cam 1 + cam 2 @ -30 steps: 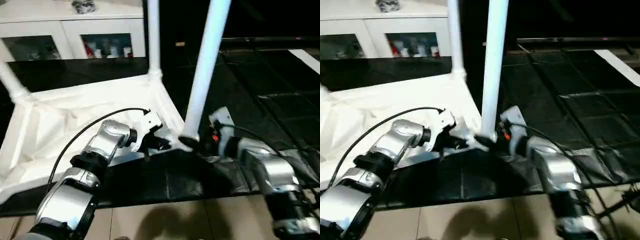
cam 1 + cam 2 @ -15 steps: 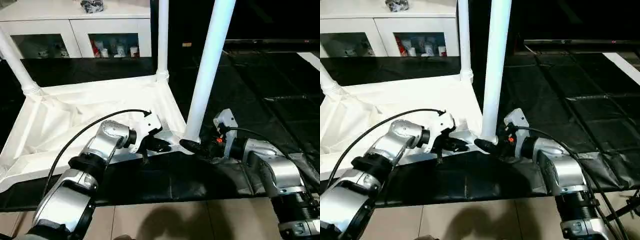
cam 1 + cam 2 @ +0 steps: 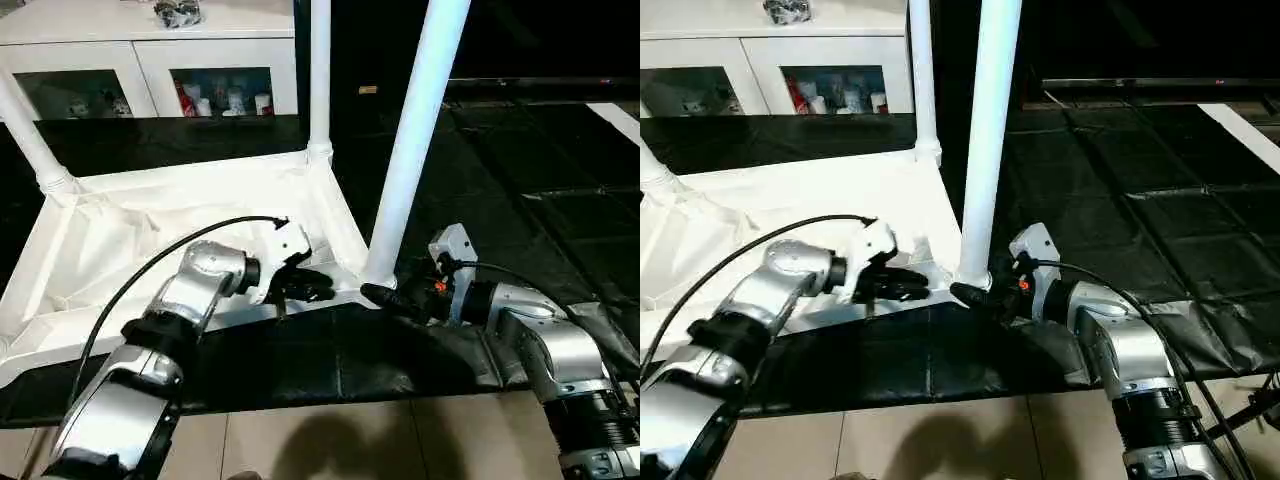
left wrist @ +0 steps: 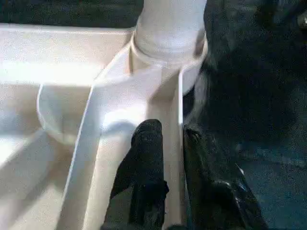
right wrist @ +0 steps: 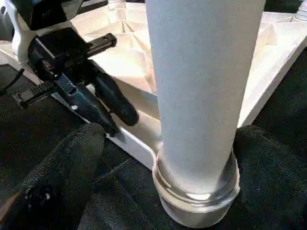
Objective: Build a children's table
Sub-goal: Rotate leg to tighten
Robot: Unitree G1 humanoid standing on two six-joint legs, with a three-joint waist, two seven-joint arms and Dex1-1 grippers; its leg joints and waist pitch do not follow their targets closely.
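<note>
The white tabletop (image 3: 120, 240) lies upside down on a black mat, ribs up. Three white legs stand in its corner sockets: the near right one (image 3: 415, 130), a back one (image 3: 320, 70) and a left one (image 3: 30, 140). My left gripper (image 3: 318, 290) is at the near rim beside the near right socket. Its fingers (image 4: 148, 139) straddle the thin rim wall, slightly apart, with a sliver of gap on the inner side. My right gripper (image 3: 972, 293) stands wide open around the foot of the near right leg (image 5: 201, 96), a finger (image 5: 72, 163) on each side with room between.
A white glass-door cabinet (image 3: 150, 60) stands behind the tabletop. The black mat (image 3: 330, 360) covers the floor under the tabletop and to its right. Tan floor tiles (image 3: 300, 440) show along the near edge. A black cable (image 3: 150, 280) loops over my left forearm.
The left gripper's fingers have eased apart on the rim wall. The camera has steadied. The right gripper stays wide around the leg's foot.
</note>
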